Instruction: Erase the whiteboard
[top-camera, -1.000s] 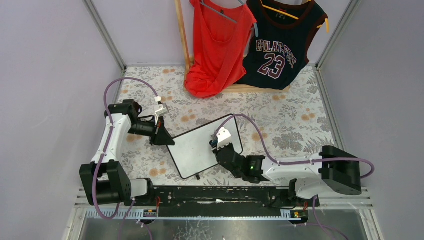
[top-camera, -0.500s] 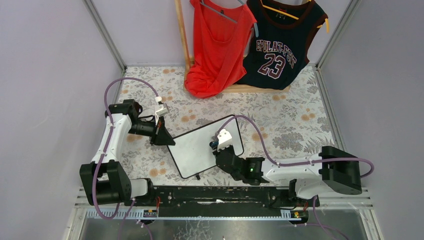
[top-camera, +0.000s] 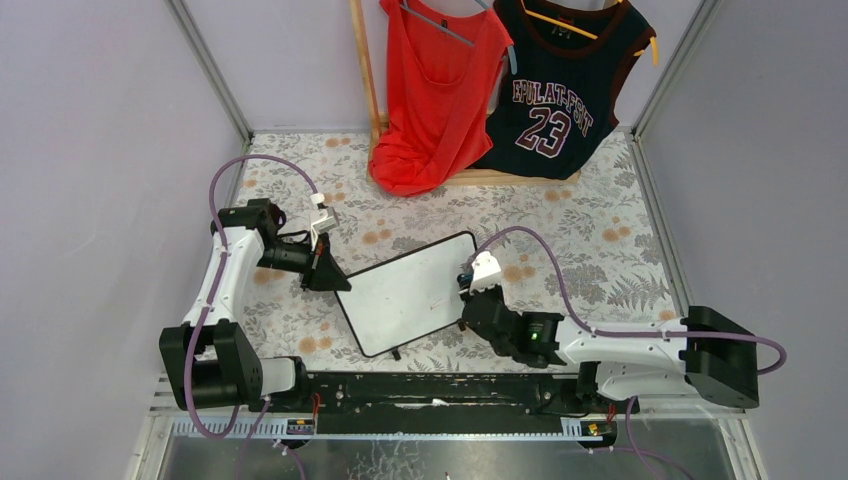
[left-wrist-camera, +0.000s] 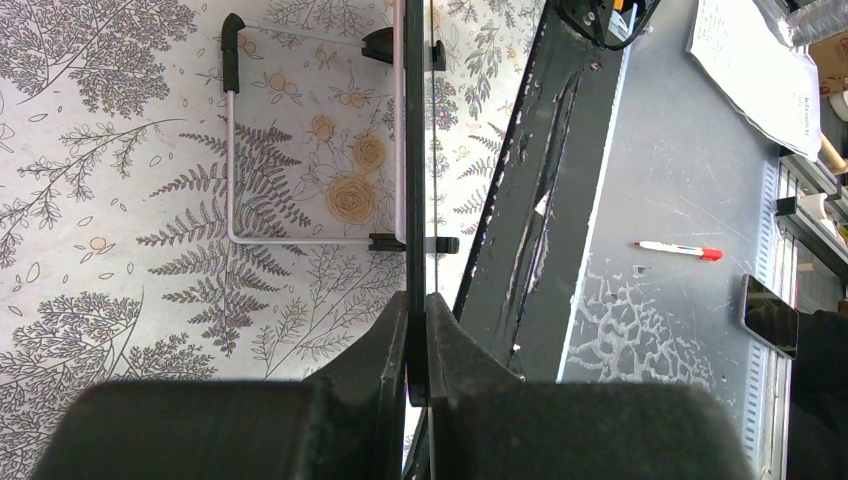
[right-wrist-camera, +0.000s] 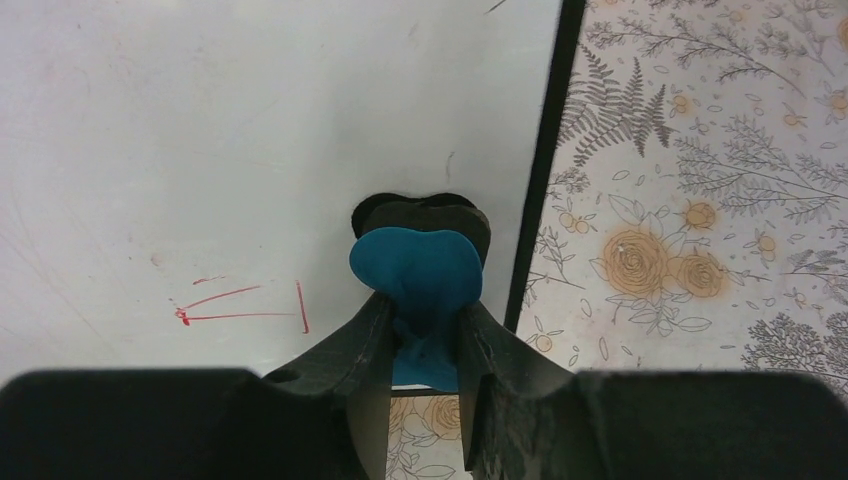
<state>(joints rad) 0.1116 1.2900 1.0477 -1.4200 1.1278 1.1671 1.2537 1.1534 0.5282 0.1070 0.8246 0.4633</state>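
Observation:
The whiteboard (top-camera: 405, 292) lies tilted on the flowered cloth, white with a thin black frame. My left gripper (top-camera: 325, 270) is shut on its left edge; in the left wrist view the board shows edge-on (left-wrist-camera: 415, 150) between the fingers (left-wrist-camera: 385, 345), with its wire stand (left-wrist-camera: 232, 150) beside it. My right gripper (top-camera: 468, 300) is shut on the blue eraser (right-wrist-camera: 420, 275) and presses it on the board (right-wrist-camera: 250, 130) near its right edge. A few thin red marks (right-wrist-camera: 245, 305) remain left of the eraser.
A wooden rack (top-camera: 365, 70) with a red top (top-camera: 435, 90) and a dark jersey (top-camera: 560, 90) stands at the back. A dark rail (top-camera: 430, 385) runs along the near edge. A pen (left-wrist-camera: 675, 248) and a phone (left-wrist-camera: 768, 315) lie on the grey surface beyond it.
My right gripper has slid the eraser from the middle of the board to its right edge. The left gripper and the board have stayed in place.

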